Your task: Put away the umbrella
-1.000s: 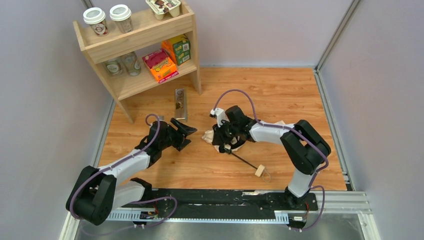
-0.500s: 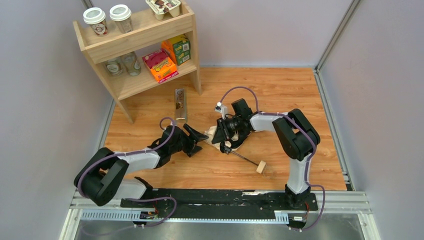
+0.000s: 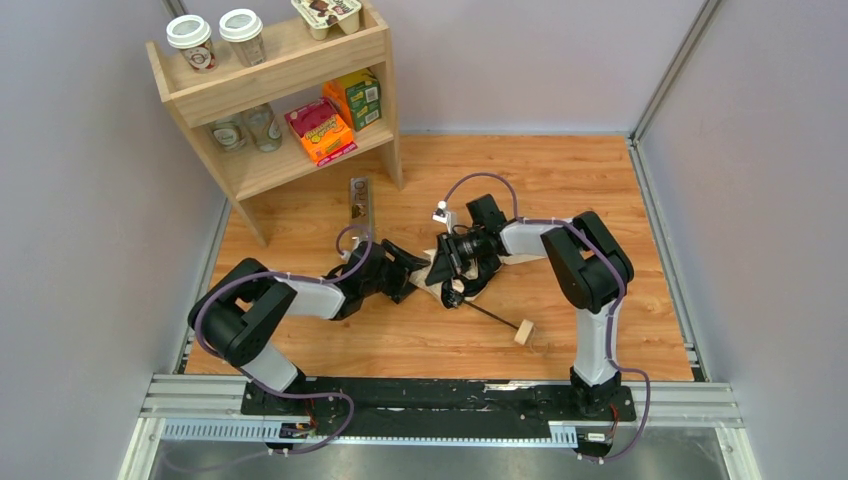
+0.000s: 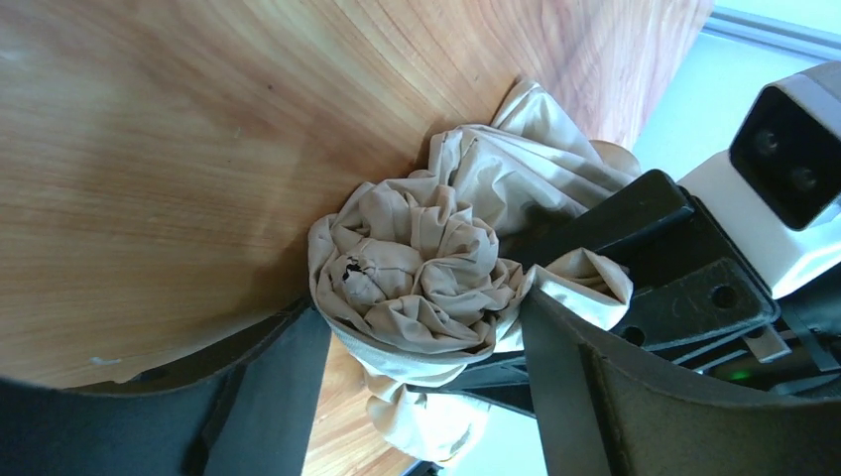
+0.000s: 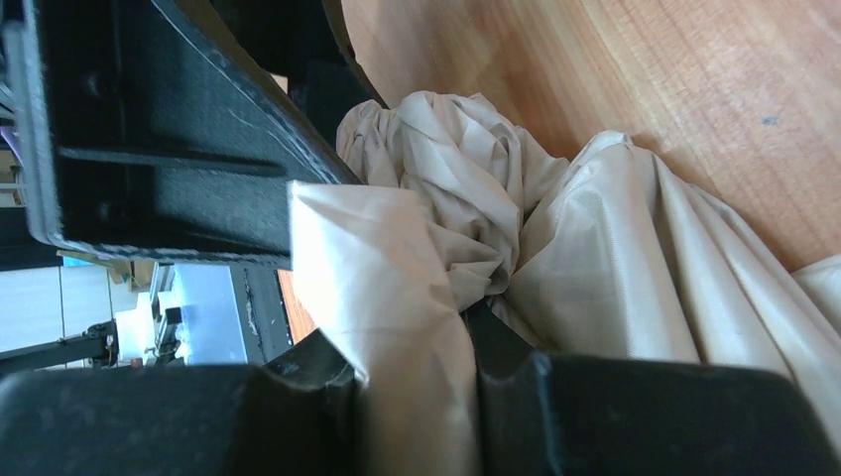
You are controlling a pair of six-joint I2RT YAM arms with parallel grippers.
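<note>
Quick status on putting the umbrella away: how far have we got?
Done: the umbrella is collapsed, its canopy bunched on the table. In hand: the right gripper pinches canopy fabric, and the left gripper, open, flanks the bunched end. Left: the shaft lies extended, handle out on the wood; nothing is stowed yet.

The left pincer (image 3: 408,270) has advanced; its jaws now straddle the bunched umbrella (image 4: 426,268).

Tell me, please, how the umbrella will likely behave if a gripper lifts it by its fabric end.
The umbrella canopy is crumpled, loose fabric, so it will probably sag and deform rather than hold shape. The thin shaft and wooden knob look rigid, so they would likely swing or drag behind. Such thin parts suggest little weight.
</note>
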